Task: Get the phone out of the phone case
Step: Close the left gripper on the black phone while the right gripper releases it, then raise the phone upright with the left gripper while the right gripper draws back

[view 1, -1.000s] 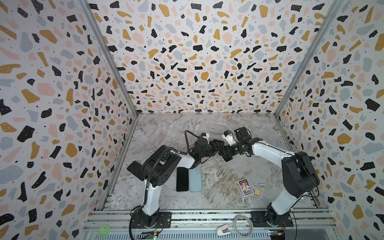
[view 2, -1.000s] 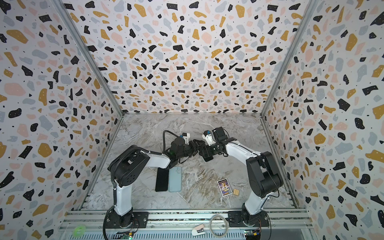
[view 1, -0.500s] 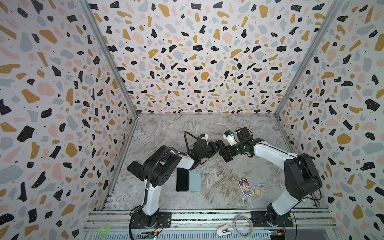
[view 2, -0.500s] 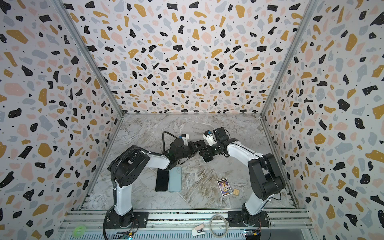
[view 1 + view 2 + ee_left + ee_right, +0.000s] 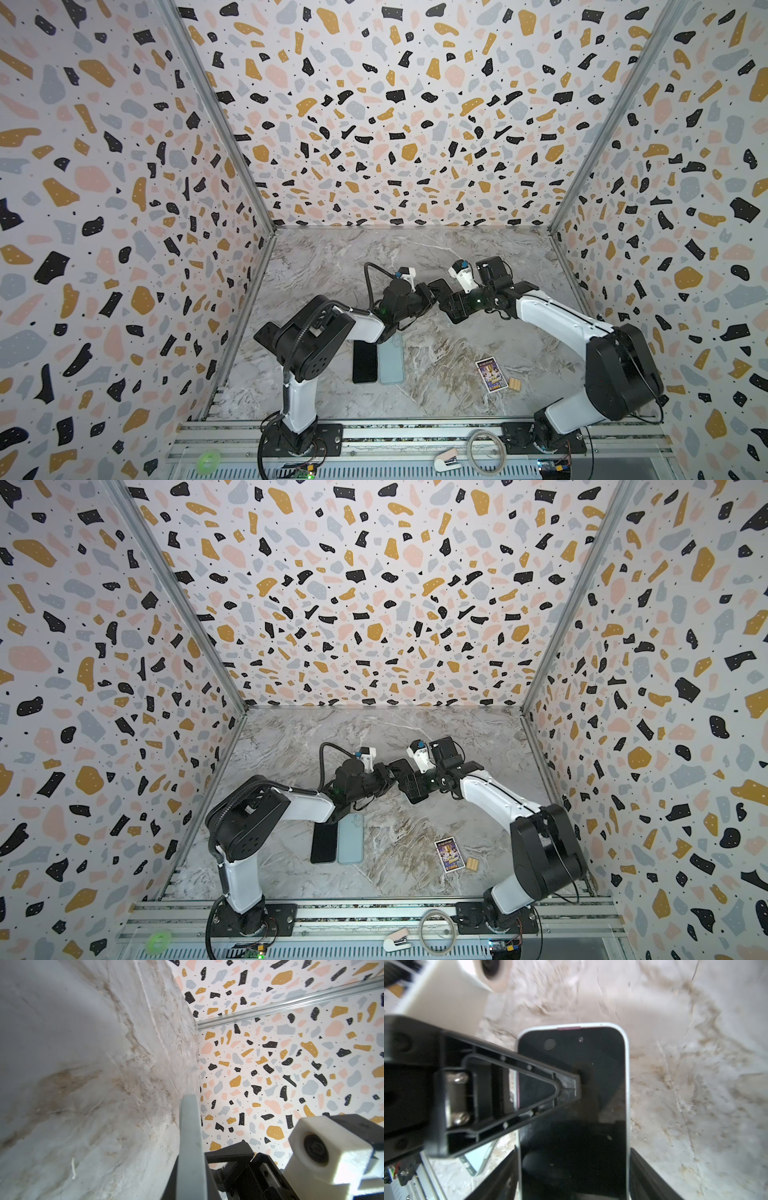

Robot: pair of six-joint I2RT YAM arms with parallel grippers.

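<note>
The left tool [image 5: 430, 294] has closed, its jaws now clamped on the edge of the case [image 5: 627, 1084]. The right tool [image 5: 574, 1172] grips the case's long sides, above the middle of the table [image 5: 457, 357]. The phone [image 5: 591, 1053] sits fully inside, so prying it out likely comes next.

walls [image 5: 395, 104]: terrazzo, black-ochre-pink-grey | table [image 5: 457, 257]: grey marble | phone [image 5: 571, 1105]: black | phone case [image 5: 627, 1084]: pale grey | card [image 5: 491, 375]: purple

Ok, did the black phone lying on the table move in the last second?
No. Black phone sits just as far from the printed card as before, in both top views.
</note>
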